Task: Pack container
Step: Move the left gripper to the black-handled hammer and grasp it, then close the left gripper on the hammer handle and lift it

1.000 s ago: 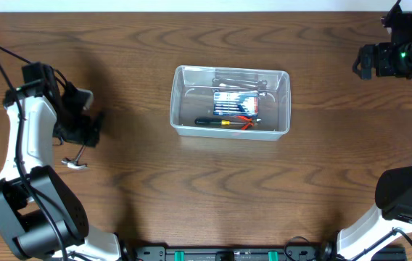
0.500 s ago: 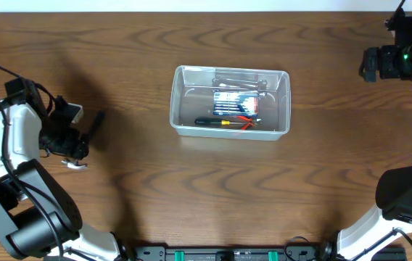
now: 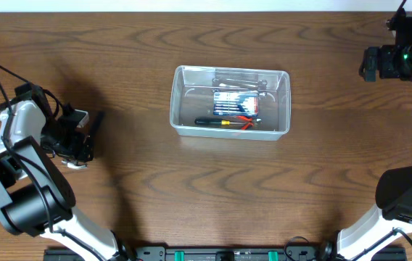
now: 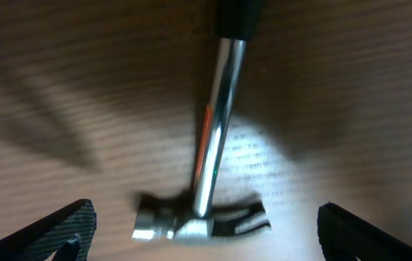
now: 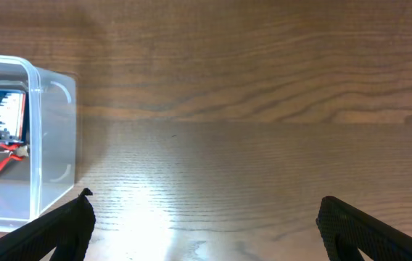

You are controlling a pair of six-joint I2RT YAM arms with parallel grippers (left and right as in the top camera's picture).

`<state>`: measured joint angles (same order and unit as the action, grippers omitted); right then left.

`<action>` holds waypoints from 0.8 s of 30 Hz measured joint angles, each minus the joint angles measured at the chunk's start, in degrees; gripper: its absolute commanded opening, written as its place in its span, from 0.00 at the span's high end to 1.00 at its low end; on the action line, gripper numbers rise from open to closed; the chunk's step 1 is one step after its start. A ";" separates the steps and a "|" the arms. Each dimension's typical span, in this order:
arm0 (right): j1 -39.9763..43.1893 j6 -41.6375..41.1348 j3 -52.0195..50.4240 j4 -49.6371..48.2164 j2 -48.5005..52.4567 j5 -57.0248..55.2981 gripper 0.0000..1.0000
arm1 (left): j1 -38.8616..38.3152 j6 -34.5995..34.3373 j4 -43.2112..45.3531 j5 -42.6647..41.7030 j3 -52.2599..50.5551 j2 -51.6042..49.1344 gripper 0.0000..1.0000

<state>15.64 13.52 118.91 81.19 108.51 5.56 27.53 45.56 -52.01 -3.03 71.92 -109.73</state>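
Beneath the left gripper (image 4: 206,230), fingers spread wide, a blurred hammer (image 4: 217,138), handle end cut off, right gripper (image 5: 206,226) likewise spread, container (image 5: 52,138) cropped at the edge, holding tools (image 3: 235,107), perhaps pliers.

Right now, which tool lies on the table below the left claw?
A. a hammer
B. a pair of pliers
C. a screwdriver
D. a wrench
A: the left wrist view shows a hammer with a shiny metal shaft and a dark grip. It lies flat on the table between the spread fingers of the left claw, which do not touch it.
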 measured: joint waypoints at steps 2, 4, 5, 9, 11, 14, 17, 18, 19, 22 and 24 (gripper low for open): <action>0.00 -0.55 0.00 -0.02 0.00 -0.02 0.01 | 0.00 0.02 0.31 0.02 0.00 -1.25 0.04; 0.00 -1.09 0.00 0.00 0.00 -0.02 0.01 | 0.00 0.17 0.76 0.00 0.00 -2.27 0.04; 0.00 -1.27 0.00 0.00 0.02 0.00 0.01 | 0.00 0.17 0.90 0.00 -0.02 -2.58 0.04; 0.00 -1.92 0.00 0.07 0.00 -0.02 0.01 | 0.00 0.39 1.07 0.44 0.00 -2.86 0.05; 0.00 -2.12 0.00 0.28 0.02 -0.02 0.01 | 0.00 0.46 1.09 0.55 0.00 -2.89 0.06; 0.00 -2.45 0.00 0.39 0.00 -0.02 0.01 | 0.00 0.68 1.09 1.11 0.00 -2.91 0.13; 0.00 -2.75 0.00 0.42 0.00 -0.02 0.01 | 0.00 0.74 1.11 1.77 0.00 -3.02 0.20; 0.00 -2.78 0.00 0.42 0.02 -0.02 0.01 | 0.00 0.74 1.11 1.92 0.00 -3.04 0.22; 0.00 -2.80 0.00 0.46 0.00 -0.02 0.01 | 0.00 0.76 1.11 1.99 0.00 -3.06 0.23; 0.00 -2.80 0.00 0.63 0.00 -0.02 0.01 | 0.00 0.81 1.11 2.14 0.00 -3.10 0.25; 0.00 -2.82 0.00 0.72 0.02 -0.02 0.01 | 0.00 0.72 1.11 2.12 0.00 -3.10 0.32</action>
<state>15.64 10.70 118.91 81.91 108.53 5.54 27.53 46.28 -50.89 -0.91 71.92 -112.84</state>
